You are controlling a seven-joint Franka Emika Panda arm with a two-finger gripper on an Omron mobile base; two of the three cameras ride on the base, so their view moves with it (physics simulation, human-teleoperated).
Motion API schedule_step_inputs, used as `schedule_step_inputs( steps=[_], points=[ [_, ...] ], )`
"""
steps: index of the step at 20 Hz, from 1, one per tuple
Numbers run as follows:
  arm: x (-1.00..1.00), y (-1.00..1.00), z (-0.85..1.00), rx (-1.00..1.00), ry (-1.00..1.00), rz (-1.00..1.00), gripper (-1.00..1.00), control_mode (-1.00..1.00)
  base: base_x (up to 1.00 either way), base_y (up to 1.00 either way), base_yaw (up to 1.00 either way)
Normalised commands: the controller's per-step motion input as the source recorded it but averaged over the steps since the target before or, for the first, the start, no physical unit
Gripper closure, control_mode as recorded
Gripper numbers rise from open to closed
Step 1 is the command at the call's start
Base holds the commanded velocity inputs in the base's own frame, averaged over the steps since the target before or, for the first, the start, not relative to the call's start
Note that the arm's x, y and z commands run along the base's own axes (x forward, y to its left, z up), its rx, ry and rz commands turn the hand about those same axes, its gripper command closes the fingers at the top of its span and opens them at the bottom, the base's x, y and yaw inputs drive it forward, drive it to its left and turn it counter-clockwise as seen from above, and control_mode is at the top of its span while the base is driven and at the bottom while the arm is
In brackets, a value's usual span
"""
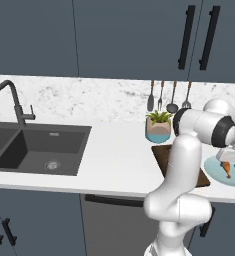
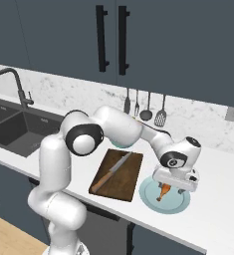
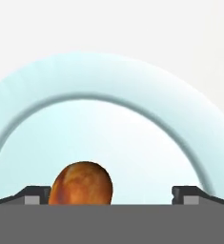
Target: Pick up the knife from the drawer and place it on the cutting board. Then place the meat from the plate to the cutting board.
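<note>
Hand view: claw point(image 3: 111, 194) spread wide over plate point(image 3: 32, 105) | meat point(image 3: 81, 183) by its 9 o'clock finger | right base view: knife point(image 2: 112, 172) lies on cutting board point(image 2: 126, 182).

A dark sink point(image 1: 39, 147) with black faucet point(image 1: 11, 100); a potted plant point(image 1: 158, 126) under hanging utensils point(image 1: 168, 97).

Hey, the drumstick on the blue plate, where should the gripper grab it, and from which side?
Grip the meat across its thick rounded end, coming straight down from above. It lies flat on the plate, so its sides are exposed. The open gripper already straddles it, though off-centre: the meat sits near one finger, so centring first looks wise.
</note>
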Motion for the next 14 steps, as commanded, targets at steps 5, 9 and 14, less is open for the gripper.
schedule_step_inputs(
  steps=[5,9,14],
  points=[
    [-0.02,0.6,-0.41,0.0,0.0,0.0,1.0,-1.0,0.0,0.0,0.0],
    [-0.08,0.55,-0.29,0.0,0.0,0.0,1.0,-1.0,0.0,0.0,0.0],
    [-0.11,0.5,-0.19,0.0,0.0,0.0,1.0,-1.0,0.0,0.0,0.0]
  ],
)
